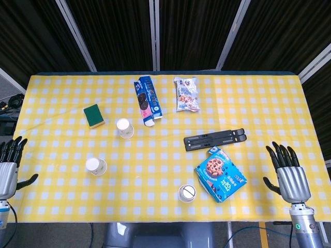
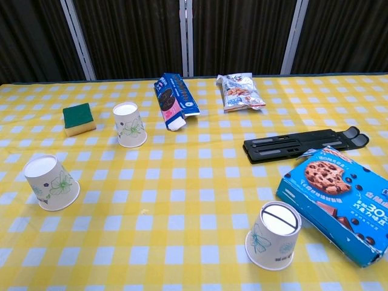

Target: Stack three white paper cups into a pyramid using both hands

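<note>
Presently noted: left hand (image 1: 9,164) and right hand (image 1: 289,173) at opposite table edges, fingers spread, holding nothing, well apart from all cups. Three cups inverted and separate: far cup (image 1: 124,127) near sponge (image 1: 94,115), left cup (image 1: 96,166), near cup (image 1: 186,193) just beside cookie box (image 1: 221,174). Bare checkered cloth (image 1: 150,165) between them.

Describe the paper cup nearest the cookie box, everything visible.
The paper cup is white with a faint green flower print and looks like thin paper. It stands upside down, wide rim on the checked tablecloth, base up, with a dark line across the base. It stands near the table's front edge, just left of the blue cookie box; whether they touch is unclear. Neither hand is on it.
</note>
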`<action>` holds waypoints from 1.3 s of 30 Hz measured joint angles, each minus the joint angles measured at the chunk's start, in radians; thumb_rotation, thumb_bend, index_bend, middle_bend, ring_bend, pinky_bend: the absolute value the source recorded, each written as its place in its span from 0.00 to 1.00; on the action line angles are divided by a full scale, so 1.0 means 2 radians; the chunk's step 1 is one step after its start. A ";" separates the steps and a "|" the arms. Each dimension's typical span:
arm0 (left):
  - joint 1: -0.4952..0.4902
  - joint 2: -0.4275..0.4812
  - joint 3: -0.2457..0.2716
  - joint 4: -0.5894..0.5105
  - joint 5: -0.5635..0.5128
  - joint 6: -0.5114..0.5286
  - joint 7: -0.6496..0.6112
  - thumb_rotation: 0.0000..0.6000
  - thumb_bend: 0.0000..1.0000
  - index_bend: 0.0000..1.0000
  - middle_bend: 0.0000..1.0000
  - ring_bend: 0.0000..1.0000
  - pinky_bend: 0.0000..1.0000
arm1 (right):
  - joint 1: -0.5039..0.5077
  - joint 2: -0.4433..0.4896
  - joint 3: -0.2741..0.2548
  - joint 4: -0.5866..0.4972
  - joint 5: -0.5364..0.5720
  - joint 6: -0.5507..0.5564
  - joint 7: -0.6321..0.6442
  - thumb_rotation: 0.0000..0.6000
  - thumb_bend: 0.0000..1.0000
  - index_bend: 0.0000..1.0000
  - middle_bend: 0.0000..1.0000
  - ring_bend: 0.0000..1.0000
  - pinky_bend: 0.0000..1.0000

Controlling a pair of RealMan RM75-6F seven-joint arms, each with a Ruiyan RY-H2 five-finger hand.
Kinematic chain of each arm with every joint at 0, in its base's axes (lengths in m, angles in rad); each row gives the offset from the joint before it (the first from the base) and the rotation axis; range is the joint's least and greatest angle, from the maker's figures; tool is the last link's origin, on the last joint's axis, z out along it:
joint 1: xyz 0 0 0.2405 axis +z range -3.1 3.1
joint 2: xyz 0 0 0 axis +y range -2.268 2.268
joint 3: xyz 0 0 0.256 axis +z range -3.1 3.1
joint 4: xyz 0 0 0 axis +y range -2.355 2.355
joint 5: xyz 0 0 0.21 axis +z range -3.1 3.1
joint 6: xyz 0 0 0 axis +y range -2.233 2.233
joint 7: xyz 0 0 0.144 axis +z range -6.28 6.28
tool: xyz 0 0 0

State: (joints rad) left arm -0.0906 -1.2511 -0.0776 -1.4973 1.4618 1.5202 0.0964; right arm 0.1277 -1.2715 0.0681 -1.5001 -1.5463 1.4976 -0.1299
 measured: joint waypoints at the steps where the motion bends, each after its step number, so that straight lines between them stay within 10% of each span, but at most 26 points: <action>1: 0.000 0.000 0.000 0.000 0.000 0.000 0.000 1.00 0.08 0.00 0.00 0.00 0.00 | 0.000 0.000 0.000 0.000 0.000 0.000 0.000 1.00 0.13 0.00 0.00 0.00 0.00; 30: -0.010 -0.003 0.011 -0.008 0.026 -0.008 0.010 1.00 0.10 0.00 0.00 0.00 0.00 | 0.002 -0.002 -0.004 0.003 -0.005 -0.006 0.000 1.00 0.13 0.01 0.00 0.00 0.00; 39: -0.043 -0.001 0.015 -0.032 0.050 -0.048 0.050 1.00 0.15 0.19 0.00 0.00 0.00 | 0.004 -0.004 -0.003 0.006 -0.003 -0.007 0.003 1.00 0.13 0.01 0.00 0.00 0.00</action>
State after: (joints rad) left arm -0.1763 -1.2523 -0.0476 -1.5609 1.5620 1.4250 0.1970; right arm 0.1350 -1.2787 0.0626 -1.4877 -1.5525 1.4838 -0.1235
